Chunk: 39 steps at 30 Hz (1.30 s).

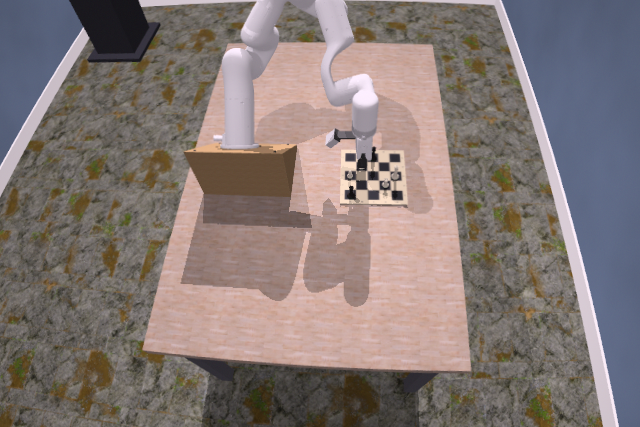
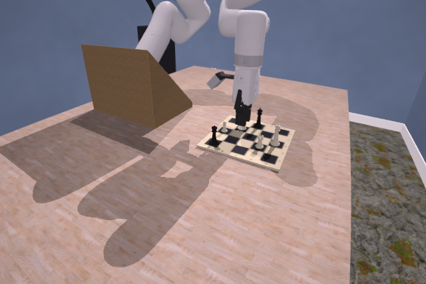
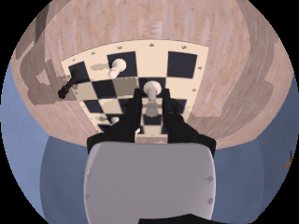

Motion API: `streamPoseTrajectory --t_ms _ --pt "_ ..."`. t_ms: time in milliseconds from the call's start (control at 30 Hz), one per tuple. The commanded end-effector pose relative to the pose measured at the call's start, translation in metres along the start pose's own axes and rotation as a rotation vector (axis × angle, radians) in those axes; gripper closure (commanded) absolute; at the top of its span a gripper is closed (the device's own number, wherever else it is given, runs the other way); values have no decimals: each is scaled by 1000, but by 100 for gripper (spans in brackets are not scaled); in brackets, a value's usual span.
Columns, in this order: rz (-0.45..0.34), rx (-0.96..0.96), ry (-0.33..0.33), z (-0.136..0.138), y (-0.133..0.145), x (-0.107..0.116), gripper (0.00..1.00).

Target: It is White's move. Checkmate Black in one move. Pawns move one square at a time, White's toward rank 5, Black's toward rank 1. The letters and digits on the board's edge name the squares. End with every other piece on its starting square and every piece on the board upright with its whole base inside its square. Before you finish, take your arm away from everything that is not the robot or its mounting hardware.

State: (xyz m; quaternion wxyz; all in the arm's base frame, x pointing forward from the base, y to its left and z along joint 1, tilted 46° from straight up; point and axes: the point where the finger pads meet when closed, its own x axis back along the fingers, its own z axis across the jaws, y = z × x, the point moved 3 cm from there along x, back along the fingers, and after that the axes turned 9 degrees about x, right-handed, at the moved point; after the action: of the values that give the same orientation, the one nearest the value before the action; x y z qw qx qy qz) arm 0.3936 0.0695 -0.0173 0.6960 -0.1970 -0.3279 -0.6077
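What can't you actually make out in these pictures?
- Top view: the letters and digits on the board's rim are too small to read, as is each piece's kind.
- Wrist view: the gripper's own body hides the near squares.
- Exterior view: the brown box hides the arm's foot.

From the side, the pincer point(image 2: 241, 116) covers most of the white piece point(image 2: 241, 126) under it, only its base shows. Board point(image 1: 345, 198) edge letters are too tiny to read, honestly.
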Motion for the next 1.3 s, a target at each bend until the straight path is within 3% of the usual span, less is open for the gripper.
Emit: streamPoseTrajectory --t_ms 0,433,733,1100,1267 --pt "-3 1 -1 0 1 1 58" --pt "-3 1 -1 0 1 2 58" --pt "-3 1 -1 0 1 18 58" --pt "-3 1 -1 0 1 75 58" --pt "-3 1 -1 0 1 87 58"
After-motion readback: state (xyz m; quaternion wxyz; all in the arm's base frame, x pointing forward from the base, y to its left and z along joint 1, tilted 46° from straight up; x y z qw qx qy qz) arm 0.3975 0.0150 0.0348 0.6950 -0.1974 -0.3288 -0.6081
